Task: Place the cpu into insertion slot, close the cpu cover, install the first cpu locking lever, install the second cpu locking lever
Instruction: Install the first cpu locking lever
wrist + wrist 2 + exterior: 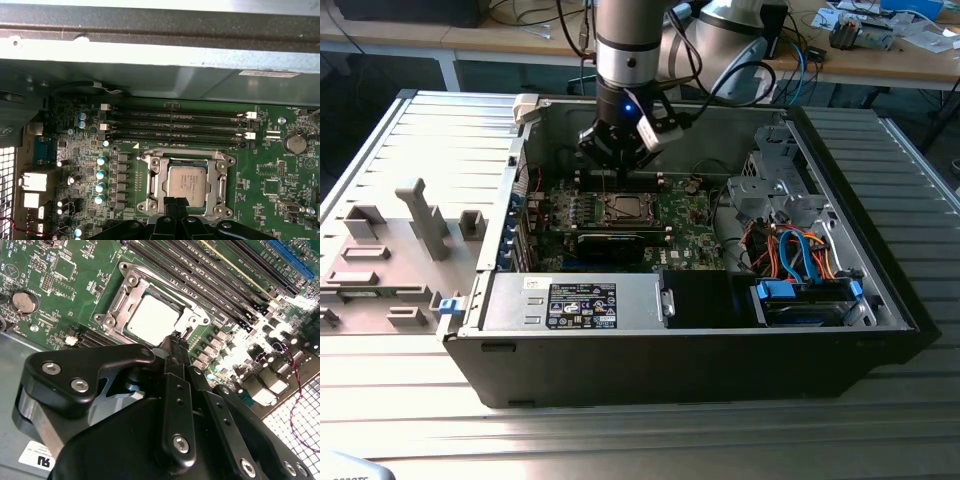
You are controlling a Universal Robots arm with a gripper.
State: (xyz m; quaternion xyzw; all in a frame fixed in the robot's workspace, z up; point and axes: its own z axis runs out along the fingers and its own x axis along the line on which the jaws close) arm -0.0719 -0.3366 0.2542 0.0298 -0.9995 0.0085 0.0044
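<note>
Cpu (186,183) sits seated in insertion slot (150,176) under cpu cover (224,161); gripper (175,203), fingers clenched and empty, hovers at the socket's edge, likely working a lever.

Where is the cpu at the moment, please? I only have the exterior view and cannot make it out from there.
Observer: In both wrist views the cpu lies flat inside the insertion slot.
Operator: Thank you. Is the cpu cover down?
Observer: Yes. In the first wrist view the cpu cover lies flat, framing the chip.
Operator: And where exactly is the gripper?
Observer: In the second wrist view the gripper has its fingertips together at the cover's edge, on the side away from the memory slots.
</note>
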